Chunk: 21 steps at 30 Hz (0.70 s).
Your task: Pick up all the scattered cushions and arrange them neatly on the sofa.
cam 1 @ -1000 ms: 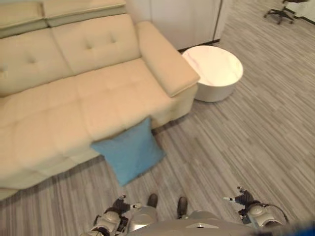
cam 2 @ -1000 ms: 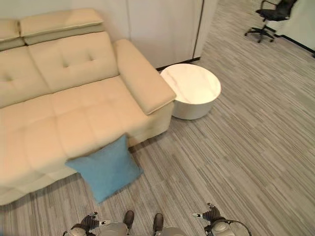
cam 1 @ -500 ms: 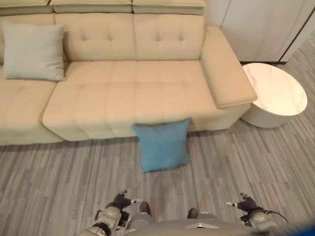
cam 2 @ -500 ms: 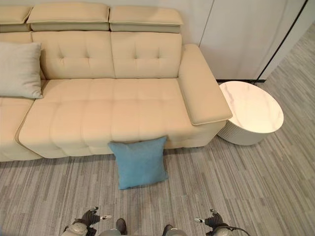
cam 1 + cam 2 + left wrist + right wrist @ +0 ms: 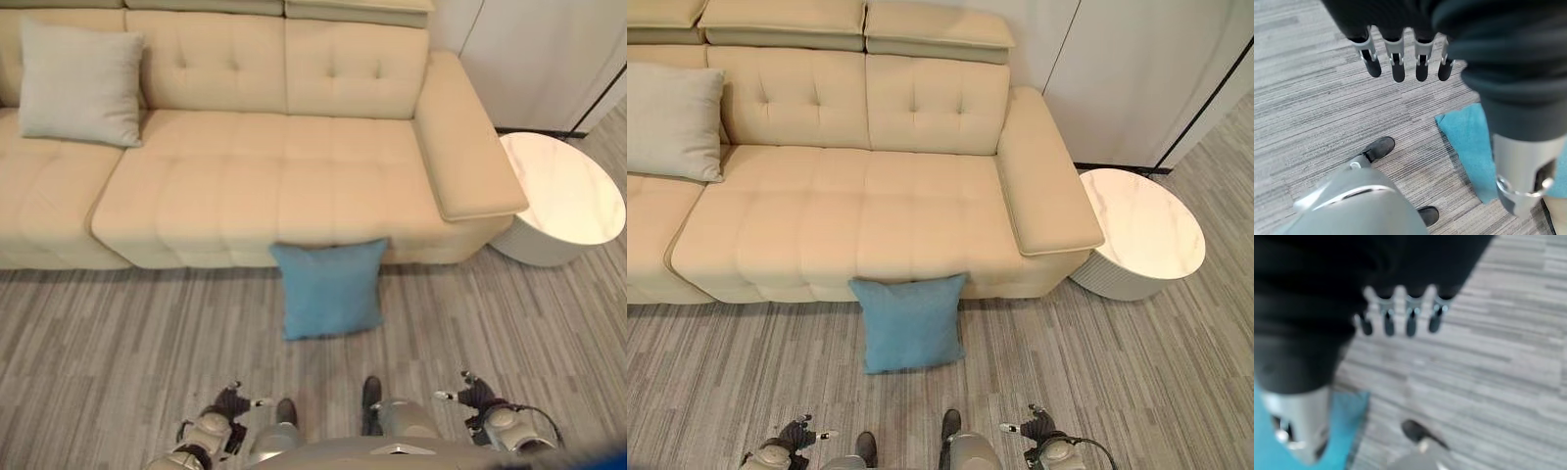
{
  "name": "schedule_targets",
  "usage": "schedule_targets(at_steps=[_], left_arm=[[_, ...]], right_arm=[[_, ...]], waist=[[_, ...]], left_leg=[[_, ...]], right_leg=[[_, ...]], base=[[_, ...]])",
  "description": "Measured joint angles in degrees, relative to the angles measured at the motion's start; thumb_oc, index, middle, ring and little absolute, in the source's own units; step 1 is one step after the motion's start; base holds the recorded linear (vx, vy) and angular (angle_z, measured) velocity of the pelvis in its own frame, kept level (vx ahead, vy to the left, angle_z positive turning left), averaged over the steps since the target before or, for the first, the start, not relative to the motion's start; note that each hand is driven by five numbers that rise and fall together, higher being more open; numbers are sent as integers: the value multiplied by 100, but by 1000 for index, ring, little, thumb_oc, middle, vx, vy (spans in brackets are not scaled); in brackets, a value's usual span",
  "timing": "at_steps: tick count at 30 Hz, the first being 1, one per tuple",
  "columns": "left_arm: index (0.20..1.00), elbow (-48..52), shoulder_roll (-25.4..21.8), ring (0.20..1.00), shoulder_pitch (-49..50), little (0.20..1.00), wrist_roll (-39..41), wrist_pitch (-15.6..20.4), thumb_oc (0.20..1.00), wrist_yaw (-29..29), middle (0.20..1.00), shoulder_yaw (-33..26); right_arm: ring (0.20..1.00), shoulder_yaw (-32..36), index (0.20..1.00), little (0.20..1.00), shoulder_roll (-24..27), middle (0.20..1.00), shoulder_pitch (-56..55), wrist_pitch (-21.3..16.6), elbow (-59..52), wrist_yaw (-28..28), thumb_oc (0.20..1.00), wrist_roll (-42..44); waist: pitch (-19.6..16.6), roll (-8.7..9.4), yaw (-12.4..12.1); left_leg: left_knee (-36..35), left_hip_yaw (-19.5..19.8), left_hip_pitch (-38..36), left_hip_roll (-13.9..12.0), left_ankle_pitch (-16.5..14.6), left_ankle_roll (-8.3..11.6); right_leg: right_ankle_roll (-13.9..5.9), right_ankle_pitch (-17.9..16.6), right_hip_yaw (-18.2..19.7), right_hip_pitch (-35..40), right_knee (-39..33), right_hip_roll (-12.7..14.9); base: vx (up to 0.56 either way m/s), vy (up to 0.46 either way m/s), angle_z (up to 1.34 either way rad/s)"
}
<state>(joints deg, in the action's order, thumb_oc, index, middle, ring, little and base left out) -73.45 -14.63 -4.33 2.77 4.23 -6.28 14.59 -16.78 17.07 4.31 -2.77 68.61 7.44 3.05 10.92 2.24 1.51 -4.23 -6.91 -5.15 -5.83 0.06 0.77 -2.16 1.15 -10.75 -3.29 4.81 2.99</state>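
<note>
Nearest us, our left hand [image 5: 217, 423] and right hand [image 5: 482, 403] hang low, fingers relaxed and empty; beyond, the blue cushion [image 5: 330, 287] leans against the beige sofa [image 5: 294, 186], a grey cushion [image 5: 80, 82] on its far-left seat

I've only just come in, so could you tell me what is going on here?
The robot stands facing the sofa with nothing held. Its left hand and right hand hang low at its sides, open. A blue cushion leans on the floor against the sofa's front, not yet picked up. A grey cushion is on the seat.
</note>
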Motion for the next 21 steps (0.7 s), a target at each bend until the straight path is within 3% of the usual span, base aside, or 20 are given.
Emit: schedule_targets(at_steps=[2,4,7,8,9,13,14,17,19,21], left_arm=[[1000,-6,38,1000,18,1000,7,5,1000,0,1000,-7],[1000,0,22,1000,-85,1000,10,24,1000,-3,1000,-7],[1000,-14,-29,1000,-34,1000,48,-12,1000,-2,1000,-156],[1000,5,-43,1000,-50,1000,87,-9,1000,-5,1000,-191],[1000,27,-87,1000,-91,1000,111,11,1000,0,1000,-230],[1000,157,-66,1000,-73,1000,110,8,1000,-15,1000,-217],[1000,156,-57,1000,-66,1000,110,3,1000,-22,1000,-242],[1000,163,-51,1000,5,1000,107,-12,1000,-15,1000,-278],[1000,147,-9,1000,23,1000,106,-16,1000,-6,1000,-281],[1000,58,7,1000,-41,1000,104,-21,1000,-3,1000,-274]], right_arm=[[1000,61,1000,1000,49,1000,-98,-5,-2,-3,1000,2],[1000,67,1000,1000,92,1000,-200,-10,0,-9,1000,5],[1000,68,1000,1000,106,1000,-15,-63,39,-8,1000,12],[1000,80,1000,1000,114,1000,72,-77,49,8,1000,24],[1000,75,1000,1000,122,1000,71,-66,124,10,1000,29],[1000,-61,1000,1000,79,1000,45,-65,260,14,1000,24],[1000,-55,1000,1000,45,1000,20,-59,319,13,1000,23],[1000,-21,1000,1000,62,1000,-5,-59,308,21,1000,12],[1000,-10,1000,1000,119,1000,-87,-38,307,19,1000,6],[1000,-22,1000,1000,100,1000,-150,-6,290,9,1000,3]], waist=[[-5,-47,31],[-63,13,114],[-29,232,-33],[58,445,-105],[81,491,-179],[36,378,-240],[25,371,-232],[-44,411,-160],[-85,357,-80],[-123,247,-22]], left_leg=[[312,287,138,-15,15,16],[784,596,524,29,106,158],[1597,580,914,-26,367,569],[2276,505,1347,-49,335,653],[2240,330,1546,-68,308,612],[111,-273,1658,-126,610,644],[-74,-328,1621,-121,702,568],[137,-356,1499,1,763,432],[183,-356,1176,220,784,178],[45,-389,850,267,702,-185]], right_leg=[[87,122,-77,177,9,-21],[89,273,-79,306,-91,4],[308,205,-160,602,-433,-117],[544,192,-255,921,-861,-97],[527,136,-284,1016,-1039,-146],[392,282,-427,1035,-1034,-486],[401,268,-398,1068,-1000,-607],[375,306,-318,1152,-998,-624],[252,385,-186,1268,-952,-582],[67,585,-109,1250,-518,-579]], base=[[141,-200,69],[123,-189,116],[162,-113,43],[234,-2,42],[219,49,46],[311,180,7],[230,198,-35],[176,198,-36],[183,245,-37],[111,175,-15]])
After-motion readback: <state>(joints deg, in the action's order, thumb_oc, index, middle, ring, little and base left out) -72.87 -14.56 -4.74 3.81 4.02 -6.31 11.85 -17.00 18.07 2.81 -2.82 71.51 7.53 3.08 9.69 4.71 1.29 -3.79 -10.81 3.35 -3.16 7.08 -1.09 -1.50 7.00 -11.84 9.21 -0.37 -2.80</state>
